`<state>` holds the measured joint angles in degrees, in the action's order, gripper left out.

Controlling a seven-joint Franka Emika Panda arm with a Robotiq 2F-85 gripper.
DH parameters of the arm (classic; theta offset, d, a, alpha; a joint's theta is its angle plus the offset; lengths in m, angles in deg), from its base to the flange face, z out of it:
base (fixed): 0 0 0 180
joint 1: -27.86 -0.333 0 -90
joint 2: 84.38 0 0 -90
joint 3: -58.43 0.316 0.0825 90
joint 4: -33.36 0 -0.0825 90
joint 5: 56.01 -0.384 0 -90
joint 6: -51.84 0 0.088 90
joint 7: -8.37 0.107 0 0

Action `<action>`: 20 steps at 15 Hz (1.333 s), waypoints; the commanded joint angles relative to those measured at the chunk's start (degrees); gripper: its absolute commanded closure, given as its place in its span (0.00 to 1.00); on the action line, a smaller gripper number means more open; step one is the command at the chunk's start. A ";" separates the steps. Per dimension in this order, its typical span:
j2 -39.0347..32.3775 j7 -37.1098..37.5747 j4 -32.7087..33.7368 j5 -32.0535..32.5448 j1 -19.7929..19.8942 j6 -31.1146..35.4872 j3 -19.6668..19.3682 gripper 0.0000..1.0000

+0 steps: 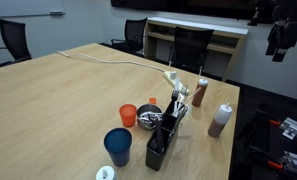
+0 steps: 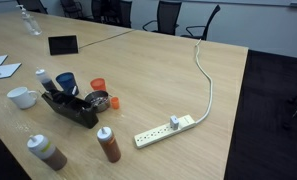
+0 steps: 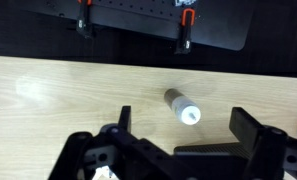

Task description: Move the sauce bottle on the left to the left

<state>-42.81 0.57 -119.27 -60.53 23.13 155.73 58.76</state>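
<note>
Sauce of a dark brown colours the sauce bottle (image 1: 221, 120), a small squeeze bottle with a rounded white cap. It stands upright near the edge of the pale wooden bench (image 1: 78, 90). In both exterior views it stands apart from everything else (image 2: 46, 152). Its nearest neighbour is the slimmer reddish-orange bottle (image 1: 200, 92) with a white tip, also upright (image 2: 108, 144). Further in on the bench are a black organizer (image 2: 73, 108), a blue cup (image 1: 118, 146) and an orange cup (image 1: 128, 115).

The gripper (image 3: 180, 112) shows clearly only in the wrist view. Its jaws are spread wide and there is nothing in its grasp. One dark finger (image 3: 121, 115) reaches up on one side of the picture, and the second finger is on the far side. Between and beyond them a white-capped bottle (image 3: 184, 106) is seen from above, alone on bare bench and clear of both fingers. From its rounded cap it looks like the sauce bottle, though I cannot tell for sure from this angle.

In an exterior view, a dark part of the arm (image 1: 278, 40) hangs high above the bench corner, well above the bottles. The wrist camera looks steeply down at the bench.
</note>
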 commanded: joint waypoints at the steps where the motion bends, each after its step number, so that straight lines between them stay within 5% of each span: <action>1: 0.51 0.12 -1.42 0.18 -0.44 1.28 0.49 0.00; 8: 2.51 0.19 -3.08 0.53 -0.90 2.61 1.08 0.00; 12: 3.11 -0.30 -6.28 1.14 -0.91 11.83 1.27 0.00; 20: -3.94 -1.58 -7.35 -2.48 -8.44 23.58 2.73 0.00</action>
<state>-43.92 0.47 -126.74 -61.62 16.62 176.00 60.94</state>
